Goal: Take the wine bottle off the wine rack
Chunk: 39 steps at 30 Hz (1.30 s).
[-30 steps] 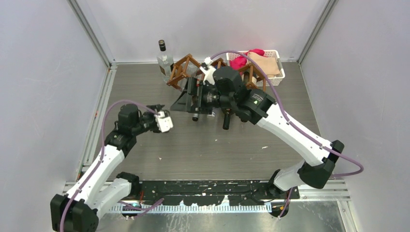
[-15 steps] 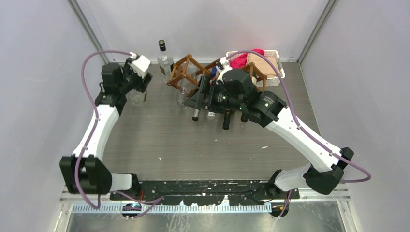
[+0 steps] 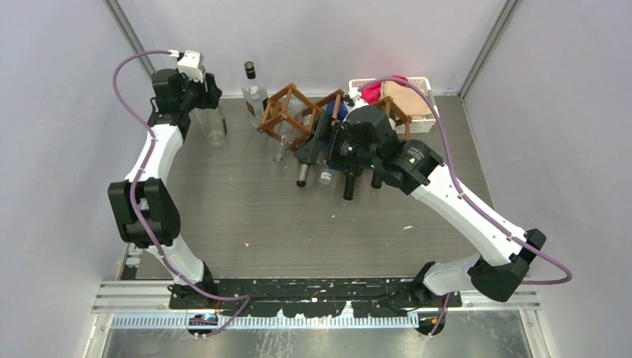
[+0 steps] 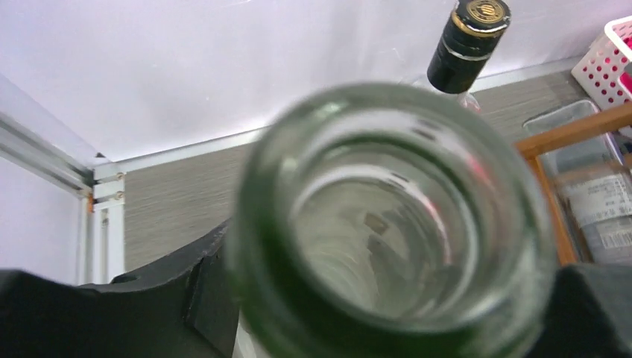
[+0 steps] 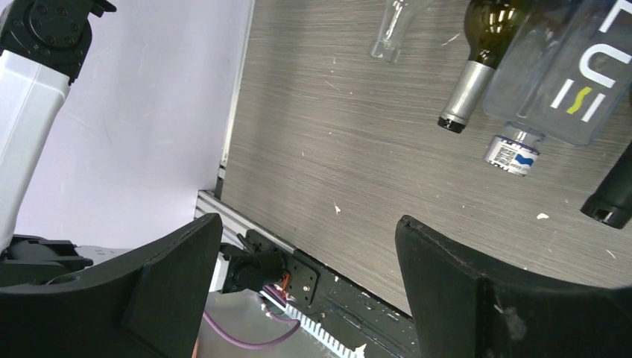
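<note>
At the far left, well apart from the rack (image 3: 287, 112), my left fingers (image 4: 149, 313) are closing on the upright bottle (image 4: 387, 216) at its neck. It's glass: stiff, slick, breakable, seemingly empty, so probably light. The lip should stop slipping. My right fingers (image 5: 149, 298) hang spread and empty near the rack.

One wine rack (image 3: 287, 112), one white basket (image 3: 431, 113), two upright bottles (image 3: 254, 94) and seemingly five racked bottles (image 3: 303, 173).

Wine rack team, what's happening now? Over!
Left gripper closing on glass bottle, upright, far left. Right gripper open, empty, above wine rack. Other bottles crowd rack.
</note>
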### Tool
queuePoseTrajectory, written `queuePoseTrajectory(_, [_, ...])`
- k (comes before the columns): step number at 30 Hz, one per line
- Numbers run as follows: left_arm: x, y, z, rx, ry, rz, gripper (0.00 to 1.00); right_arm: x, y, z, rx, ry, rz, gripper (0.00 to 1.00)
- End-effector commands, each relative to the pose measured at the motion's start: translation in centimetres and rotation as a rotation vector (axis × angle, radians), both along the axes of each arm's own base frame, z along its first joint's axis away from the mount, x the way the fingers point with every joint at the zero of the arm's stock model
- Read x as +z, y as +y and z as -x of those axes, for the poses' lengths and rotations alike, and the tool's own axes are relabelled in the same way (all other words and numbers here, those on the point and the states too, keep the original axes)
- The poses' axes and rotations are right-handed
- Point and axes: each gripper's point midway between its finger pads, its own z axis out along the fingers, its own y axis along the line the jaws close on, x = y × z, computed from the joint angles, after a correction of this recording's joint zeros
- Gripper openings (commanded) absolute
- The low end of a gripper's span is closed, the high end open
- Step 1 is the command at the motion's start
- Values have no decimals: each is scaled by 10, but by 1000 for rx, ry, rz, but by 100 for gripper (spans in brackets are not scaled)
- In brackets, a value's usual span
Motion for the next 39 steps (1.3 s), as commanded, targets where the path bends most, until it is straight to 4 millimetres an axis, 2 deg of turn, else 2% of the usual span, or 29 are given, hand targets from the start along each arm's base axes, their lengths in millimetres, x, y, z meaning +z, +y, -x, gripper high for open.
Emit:
queuePoseTrajectory(1, [118, -7, -19, -23, -386, 79, 0, 8, -5, -11, -35, -42, -21, 91])
queuePoseTrajectory(10, [99, -12, -52, -61, -449, 142, 0, -7, -8, -24, -56, -36, 10, 91])
queuePoseTrajectory(18, [84, -14, -63, -82, -452, 131, 0, -14, 0, -33, -44, -20, 17, 91])
queuePoseTrajectory(30, [117, -26, -85, -102, -548, 129, 0, -34, -1, -43, -73, -4, 74, 91])
queuePoseTrajectory(36, [119, -35, -85, -119, -564, 129, 0, -53, 8, -56, -75, 22, 118, 92])
queuePoseTrajectory(37, [118, -35, -84, -120, -564, 121, 3, -58, 10, -59, -78, 28, 132, 92])
queuePoseTrajectory(38, [116, -35, -82, -119, -565, 112, 18, -63, 12, -64, -83, 31, 149, 92])
queuePoseTrajectory(39, [116, -34, -80, -118, -569, 102, 43, -66, 14, -68, -85, 32, 161, 93])
